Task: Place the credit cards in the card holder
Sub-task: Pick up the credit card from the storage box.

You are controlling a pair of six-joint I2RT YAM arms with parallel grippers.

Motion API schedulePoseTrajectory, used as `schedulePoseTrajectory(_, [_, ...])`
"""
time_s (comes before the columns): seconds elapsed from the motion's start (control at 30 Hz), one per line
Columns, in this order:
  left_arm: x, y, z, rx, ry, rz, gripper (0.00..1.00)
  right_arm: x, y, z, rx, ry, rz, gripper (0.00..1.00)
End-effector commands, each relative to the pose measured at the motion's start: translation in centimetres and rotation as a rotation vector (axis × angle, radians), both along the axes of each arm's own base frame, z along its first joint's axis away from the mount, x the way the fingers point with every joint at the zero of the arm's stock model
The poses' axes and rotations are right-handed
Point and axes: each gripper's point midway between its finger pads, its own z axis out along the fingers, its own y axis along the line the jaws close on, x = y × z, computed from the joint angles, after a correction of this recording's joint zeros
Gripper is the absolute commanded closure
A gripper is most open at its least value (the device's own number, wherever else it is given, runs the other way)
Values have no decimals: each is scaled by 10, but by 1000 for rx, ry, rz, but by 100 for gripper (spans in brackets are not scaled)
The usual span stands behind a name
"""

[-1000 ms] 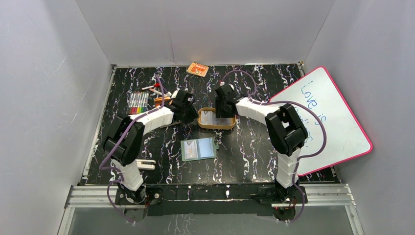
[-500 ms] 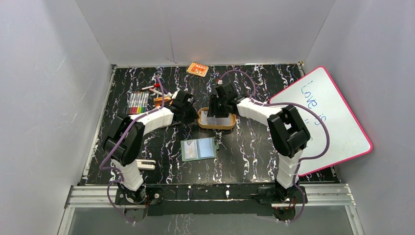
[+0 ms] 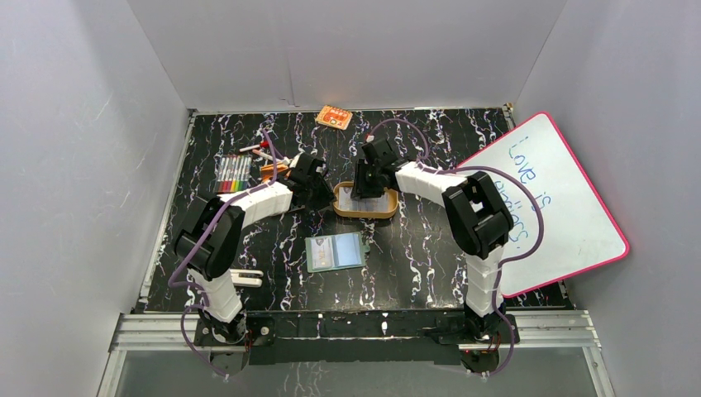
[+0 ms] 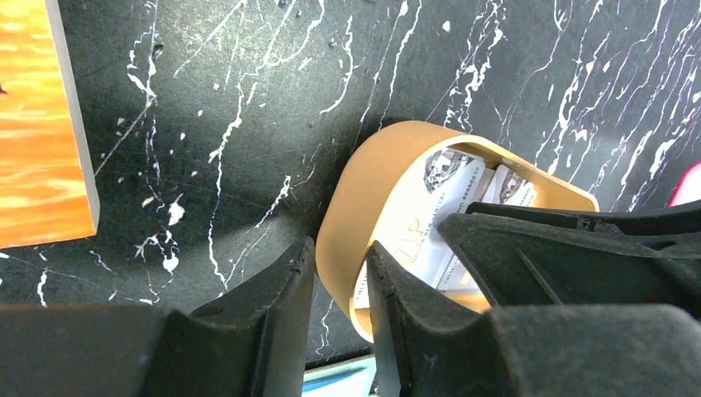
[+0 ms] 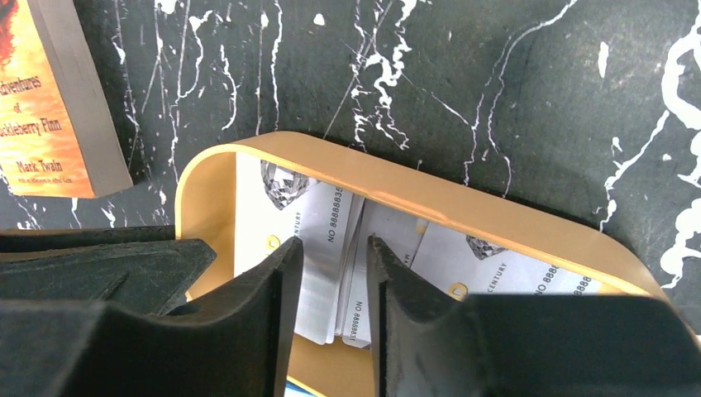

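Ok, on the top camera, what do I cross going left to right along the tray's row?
Coloured markers → orange booklet → left gripper → tan tray → whiteboard. The right gripper overlaps the tray, so I leave it out.

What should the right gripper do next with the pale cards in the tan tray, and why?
Probably close the right gripper on the pale grey-white credit cards between its open fingers; the left gripper pinches the tan oval tray, steadying it.
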Motion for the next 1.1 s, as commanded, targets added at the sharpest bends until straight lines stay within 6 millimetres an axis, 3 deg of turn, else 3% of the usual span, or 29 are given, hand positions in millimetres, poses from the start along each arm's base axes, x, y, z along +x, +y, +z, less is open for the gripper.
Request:
schedulePoseTrajectory(0.0, [-2, 7, 15, -10, -21, 10, 73, 3, -7, -4, -41, 9, -11, 61])
schedulePoseTrajectory(0.23, [-3, 10, 15, -9, -22, 17, 74, 0, -26, -9, -67, 18, -41, 70])
schedulePoseTrajectory(0.43, [-3, 11, 12, -11, -15, 21, 75, -2, -27, -3, -14, 12, -40, 74])
schedulePoseTrajectory(0.5, [-2, 10, 13, -16, -16, 20, 75, -3, -22, 0, 18, 12, -28, 72])
schedulePoseTrajectory(0.63, [-3, 9, 12, -18, -13, 20, 75, -4, -14, 5, 72, 24, -18, 59])
schedulePoseTrajectory(0.73, [-2, 10, 13, -17, -15, 20, 75, -4, -10, 6, 90, 27, -13, 57])
schedulePoseTrajectory(1.07, [-3, 11, 10, -20, -8, 22, 75, -7, -16, 3, 146, 65, -31, 76])
